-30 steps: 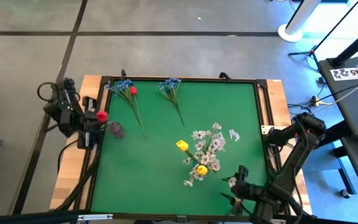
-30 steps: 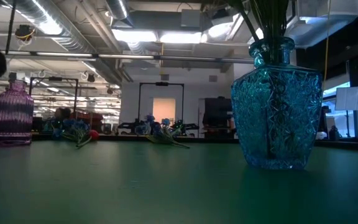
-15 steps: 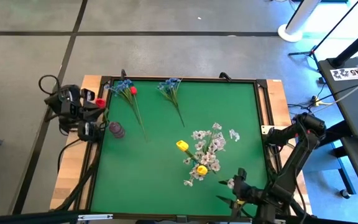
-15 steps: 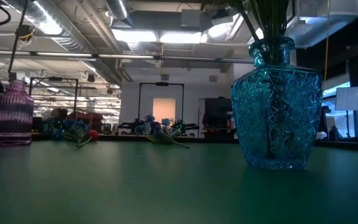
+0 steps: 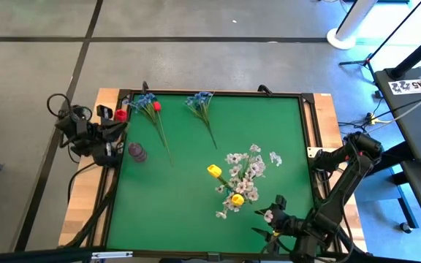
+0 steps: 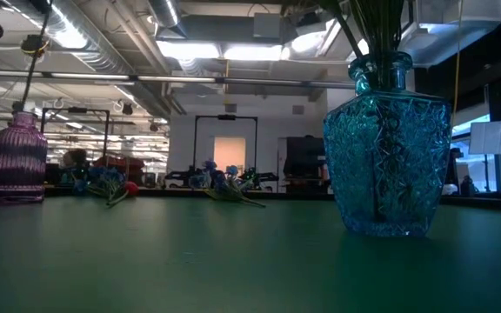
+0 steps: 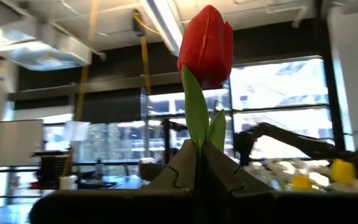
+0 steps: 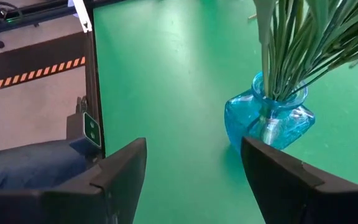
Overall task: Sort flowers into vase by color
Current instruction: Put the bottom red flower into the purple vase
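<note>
Your left gripper sits at the table's far-left edge, its fingers clamped tight on the green stalk of a red tulip-like bud, which stands upright between them. Just beside it on the green mat stands the ribbed purple glass vase. Two blue-blossom sprigs and a second red bud lie along the far side. Your right gripper hangs at the near-right corner, fingers spread wide and holding nothing, next to the blue cut-glass vase filled with white-blossom sprigs and yellow buds.
</note>
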